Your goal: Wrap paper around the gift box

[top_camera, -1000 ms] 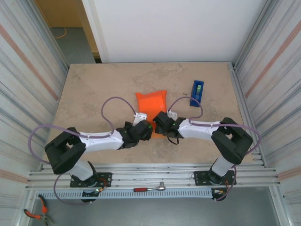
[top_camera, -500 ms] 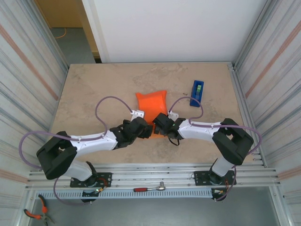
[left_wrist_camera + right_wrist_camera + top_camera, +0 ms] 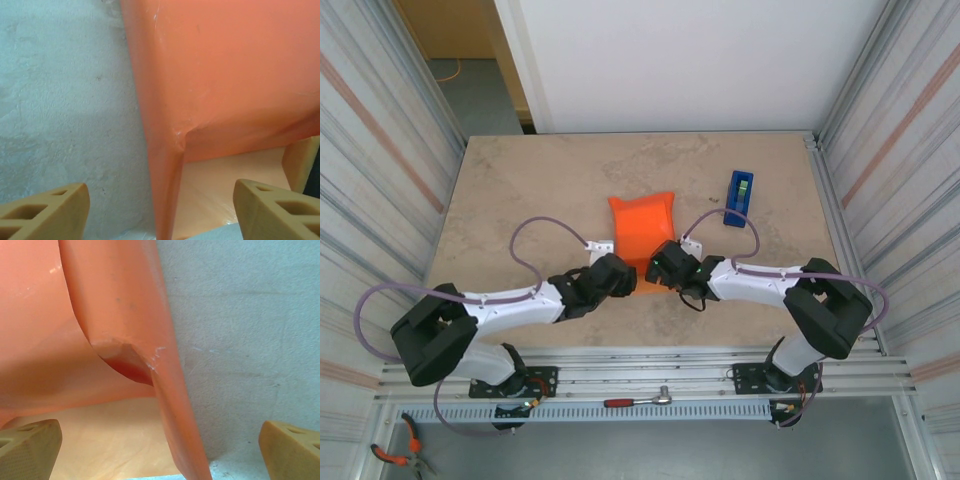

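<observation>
The orange paper (image 3: 642,222) lies folded into a puffy square packet at mid-table; the gift box is hidden under it. My left gripper (image 3: 618,280) is at the packet's near left corner, my right gripper (image 3: 660,268) at its near right corner. In the left wrist view, the paper (image 3: 215,75) folds down into an upright side flap that stands between the wide-apart fingers (image 3: 50,210) of the left gripper (image 3: 162,212). In the right wrist view, a similar flap of paper (image 3: 170,390) hangs between the spread fingers (image 3: 290,450) of the right gripper (image 3: 160,450). Neither gripper pinches the paper.
A blue tape dispenser (image 3: 740,197) with a green roll sits right of the packet. The stone-look table (image 3: 520,200) is walled by ribbed panels left and right. A ratchet (image 3: 638,400) and pliers (image 3: 395,455) lie below the front rail.
The left arm has stretched out lower and further left, its gripper sliding slightly back from the packet. The right gripper has settled at the near right corner. The packet has not moved.
</observation>
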You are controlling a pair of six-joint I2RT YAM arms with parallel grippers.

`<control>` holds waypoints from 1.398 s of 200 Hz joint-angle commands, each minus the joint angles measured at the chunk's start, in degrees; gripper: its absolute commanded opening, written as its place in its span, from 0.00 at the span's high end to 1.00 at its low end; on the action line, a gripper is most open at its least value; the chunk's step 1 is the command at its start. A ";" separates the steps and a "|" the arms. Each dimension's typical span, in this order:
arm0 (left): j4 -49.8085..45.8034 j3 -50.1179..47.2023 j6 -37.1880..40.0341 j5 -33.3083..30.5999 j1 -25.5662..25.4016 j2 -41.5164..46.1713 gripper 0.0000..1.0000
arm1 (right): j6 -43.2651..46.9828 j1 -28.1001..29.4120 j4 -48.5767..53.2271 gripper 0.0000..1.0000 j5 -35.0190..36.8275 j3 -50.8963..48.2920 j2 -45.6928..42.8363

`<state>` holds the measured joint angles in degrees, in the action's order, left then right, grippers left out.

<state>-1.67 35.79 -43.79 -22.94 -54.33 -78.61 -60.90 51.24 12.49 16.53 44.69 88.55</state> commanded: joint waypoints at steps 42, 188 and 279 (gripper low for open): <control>0.39 0.60 -6.85 -1.07 -1.01 -3.87 0.33 | 0.00 -0.61 -2.38 0.11 -1.42 -1.70 -0.49; -2.34 4.07 -9.42 -2.34 -1.48 -9.05 0.67 | 0.61 -1.60 -3.51 0.40 -2.77 -2.00 0.70; -4.54 5.88 -8.79 -2.71 -1.49 -11.92 0.79 | 2.38 -1.04 0.72 0.46 -0.52 1.64 2.59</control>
<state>-4.16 40.64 -52.49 -23.66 -55.57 -89.30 -60.34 49.91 10.57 13.96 44.56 90.30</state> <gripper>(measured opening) 0.224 0.557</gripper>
